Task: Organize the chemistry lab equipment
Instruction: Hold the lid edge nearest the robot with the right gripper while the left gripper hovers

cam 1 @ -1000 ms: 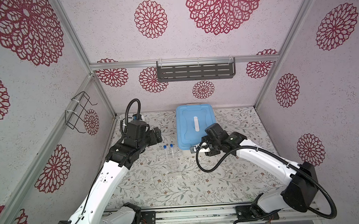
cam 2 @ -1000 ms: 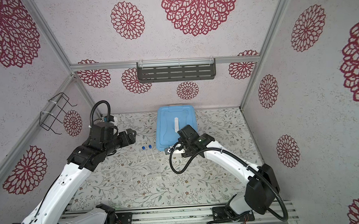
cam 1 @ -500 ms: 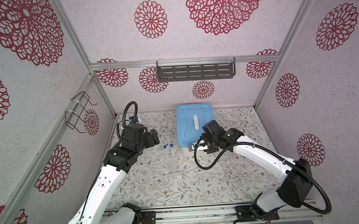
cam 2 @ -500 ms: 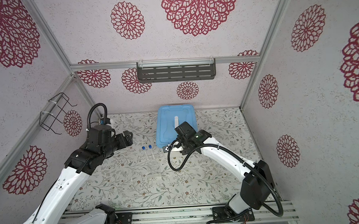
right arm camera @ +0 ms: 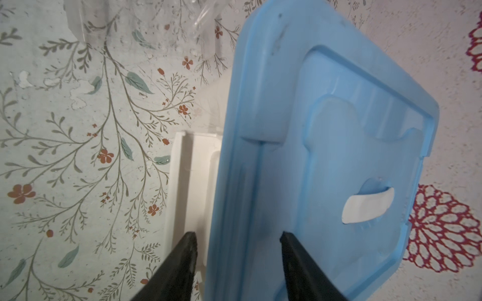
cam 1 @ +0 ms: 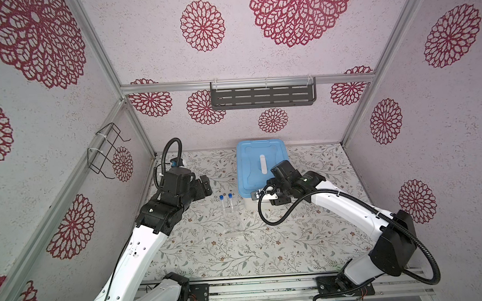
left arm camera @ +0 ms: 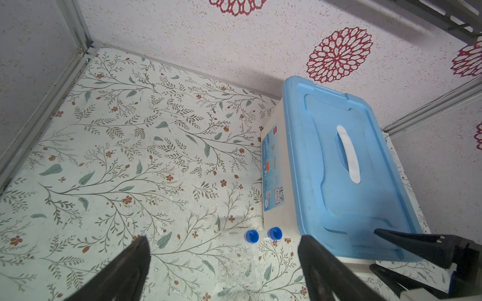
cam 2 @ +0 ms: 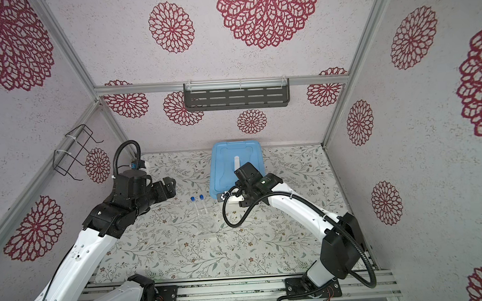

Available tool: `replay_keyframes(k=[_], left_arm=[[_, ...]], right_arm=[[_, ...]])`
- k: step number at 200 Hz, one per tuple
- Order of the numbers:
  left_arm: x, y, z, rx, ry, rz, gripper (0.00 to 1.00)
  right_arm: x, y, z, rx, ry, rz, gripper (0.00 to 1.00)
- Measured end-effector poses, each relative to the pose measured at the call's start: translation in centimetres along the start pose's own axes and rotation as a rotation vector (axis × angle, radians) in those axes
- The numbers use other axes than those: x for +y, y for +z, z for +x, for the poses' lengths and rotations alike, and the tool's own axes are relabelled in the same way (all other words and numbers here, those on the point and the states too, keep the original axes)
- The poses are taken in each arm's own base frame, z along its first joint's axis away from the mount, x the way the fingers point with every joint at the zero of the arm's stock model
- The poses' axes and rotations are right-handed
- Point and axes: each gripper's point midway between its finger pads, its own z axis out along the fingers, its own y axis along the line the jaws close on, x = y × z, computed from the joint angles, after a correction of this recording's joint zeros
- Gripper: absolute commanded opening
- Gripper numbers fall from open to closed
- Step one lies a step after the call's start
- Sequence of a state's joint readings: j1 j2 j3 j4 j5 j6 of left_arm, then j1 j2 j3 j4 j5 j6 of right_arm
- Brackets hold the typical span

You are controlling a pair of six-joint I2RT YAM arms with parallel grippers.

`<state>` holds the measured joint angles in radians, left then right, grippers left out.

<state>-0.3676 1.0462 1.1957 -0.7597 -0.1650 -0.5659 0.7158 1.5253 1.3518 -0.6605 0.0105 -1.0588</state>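
Two slim clear tubes with blue caps [cam 1: 226,197] [cam 2: 196,198] [left arm camera: 263,234] stand upright in a clear plastic stand [cam 1: 233,223] [cam 2: 207,228] [left arm camera: 240,268] at mid-table, just left of the tub. My left gripper [cam 1: 206,184] [cam 2: 169,186] [left arm camera: 222,239] hovers left of the tubes, open and empty. My right gripper [cam 1: 268,194] [cam 2: 232,197] [right arm camera: 238,234] is at the tub's front. Its jaws are open astride the edge of the blue lid [right arm camera: 326,130], one finger by the white tub [right arm camera: 187,182], the other over the lid.
The large white tub with its blue lid [cam 1: 251,162] [cam 2: 226,160] [left arm camera: 339,169] stands at the back centre, against the wall. A grey slotted shelf [cam 1: 262,96] hangs on the back wall and a black wire rack [cam 1: 106,149] on the left wall.
The left arm has drawn back slightly to the left. The right wrist has shifted a little toward the tub's front edge. The tubes and stand have not moved.
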Motion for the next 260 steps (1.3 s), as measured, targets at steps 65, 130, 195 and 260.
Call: replay_keyframes(k=[65,130,195,260], left_arm=[[-8.0,3.5,1.0,0.210,0.077,0.344,0.91],[-10.6,9.9,0.5,0.302,0.102,0.352,0.91],[-10.9,16.2,2.8,0.460,0.104,0.292,0.88],[-13.3,17.4,5.6,0.562,0.097,0.344,0.84]], right_arm=[[-1.8,-6.4,-2.0,-0.170,0.616,0.094,0.51],[2.2,-5.2,-1.0,-0.179,1.378,-0.030,0.55],[0.2,-6.8,0.7,-0.160,1.536,-0.016,0.52],[0.2,-7.2,4.4,-0.113,1.665,0.038,0.48]])
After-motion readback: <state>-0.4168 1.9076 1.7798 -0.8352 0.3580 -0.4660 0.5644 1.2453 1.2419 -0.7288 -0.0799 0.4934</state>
